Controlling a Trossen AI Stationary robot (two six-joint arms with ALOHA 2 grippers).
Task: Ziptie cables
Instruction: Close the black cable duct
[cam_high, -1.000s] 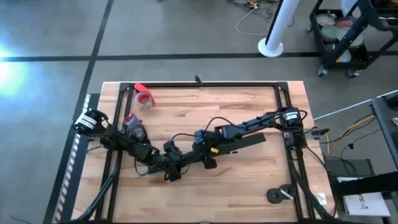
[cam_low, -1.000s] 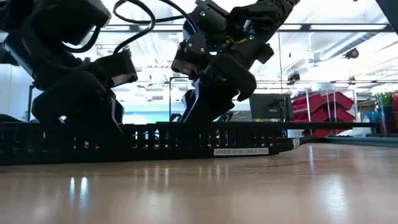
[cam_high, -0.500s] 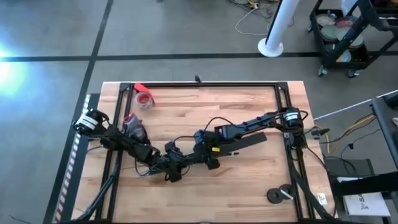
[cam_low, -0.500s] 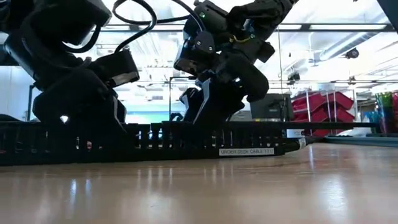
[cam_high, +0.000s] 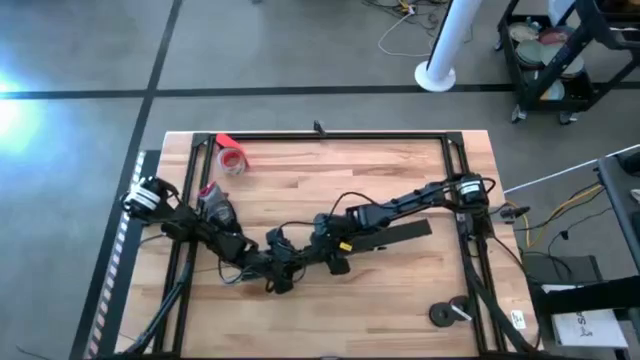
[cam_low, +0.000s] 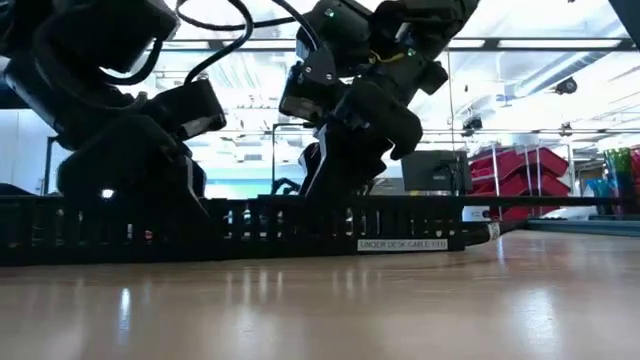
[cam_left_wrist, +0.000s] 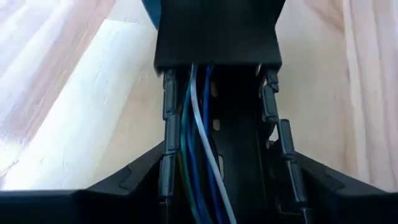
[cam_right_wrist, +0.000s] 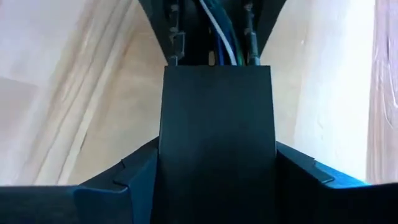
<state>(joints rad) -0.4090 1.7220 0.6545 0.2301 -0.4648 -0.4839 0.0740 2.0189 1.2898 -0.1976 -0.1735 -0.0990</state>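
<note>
The right gripper (cam_right_wrist: 217, 163) is closing its two fingers against the side edges of a flat black cover (cam_right_wrist: 217, 106), held about as wide as that cover. The left gripper (cam_left_wrist: 225, 186) is straddling a slotted cable duct (cam_left_wrist: 169, 130), its fingers pressing on the duct's two outer walls, part open to that width. The two grippers are meeting nose to nose near the front middle of the wooden table (cam_high: 400, 175), each arm reaching in from its own side.

The cables (cam_left_wrist: 198, 124) are lying lengthwise inside the duct: thin round wires in blue, white and green, running under the cover's edge. No ziptie is showing in any view, so the step in hand looks like seating the cover over the wires, not cinching a tie.

To do that well, the left gripper should be holding the duct flat and steady while the right keeps the cover square to the channel. The white wire is riding high near one wall and could get pinched, so the push should be slow.

The duct is rigid matte plastic with comb-like slotted walls that will flex a little. Its pale label (cam_low: 400, 244) is facing the low camera. The cover is smooth and plain. The far end of the same covered duct is lying just beside the right arm.
</note>
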